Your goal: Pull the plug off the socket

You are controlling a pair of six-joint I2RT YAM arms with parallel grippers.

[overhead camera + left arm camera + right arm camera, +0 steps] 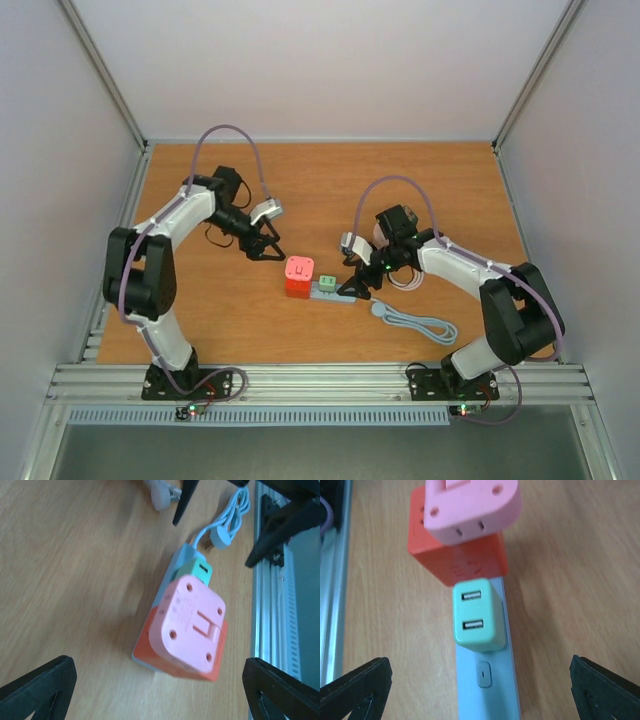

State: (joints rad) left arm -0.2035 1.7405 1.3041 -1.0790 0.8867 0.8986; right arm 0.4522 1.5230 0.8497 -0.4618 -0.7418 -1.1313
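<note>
A pale blue power strip (335, 295) lies mid-table. Plugged into it are a small green USB charger (327, 284) and a larger orange block topped by a pink adapter (298, 271). In the right wrist view the green charger (477, 615) sits on the strip (487, 690) just before the orange block (457, 555). My right gripper (352, 289) is open, its fingers either side of the strip's near end, not touching. My left gripper (268, 252) is open and empty, just left of and behind the pink adapter (192, 622).
The strip's pale blue cable (415, 322) coils on the table to the right, toward the right arm's base. The aluminium rail (320, 380) runs along the near edge. White walls enclose the table on three sides.
</note>
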